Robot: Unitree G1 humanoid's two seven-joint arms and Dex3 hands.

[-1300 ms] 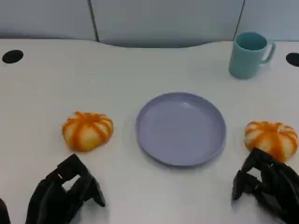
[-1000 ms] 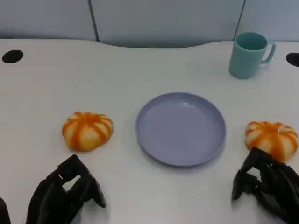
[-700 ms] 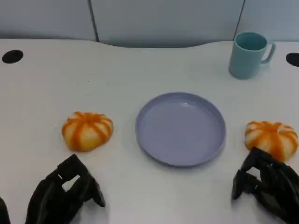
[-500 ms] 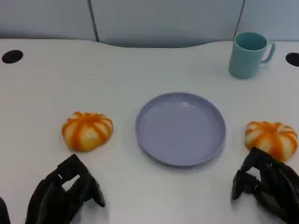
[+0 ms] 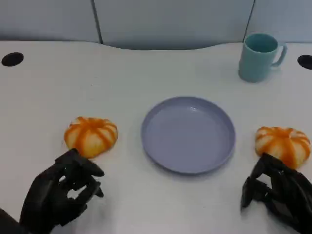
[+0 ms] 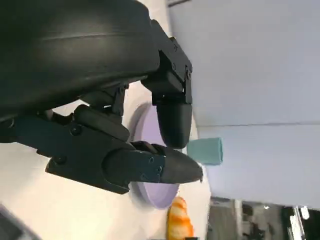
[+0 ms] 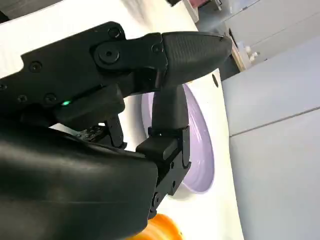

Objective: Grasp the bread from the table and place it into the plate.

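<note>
The left hand point(image 5: 61, 195) has its fingers point(image 5: 87, 169) nearly closed, holding nothing, just short of the left bread point(image 5: 91, 136), while the right hand point(image 5: 275, 195), likewise unladen, sits just beside the right bread point(image 5: 282, 144), both loaves on the desk point(image 5: 146, 68) flanking the plate point(image 5: 188, 134).

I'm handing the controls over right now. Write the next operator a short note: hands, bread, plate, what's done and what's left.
Left hand: holds nothing, fingers nearly closed, just in front of the left bread, not touching it.
Right hand: holds nothing, right in front of the right bread; contact cannot be told.
Plate: between the two breads, nothing on it. A teal mug stands behind it at the right.
Done: nothing placed yet.
Left: grasp the bread and set it on the plate.
</note>
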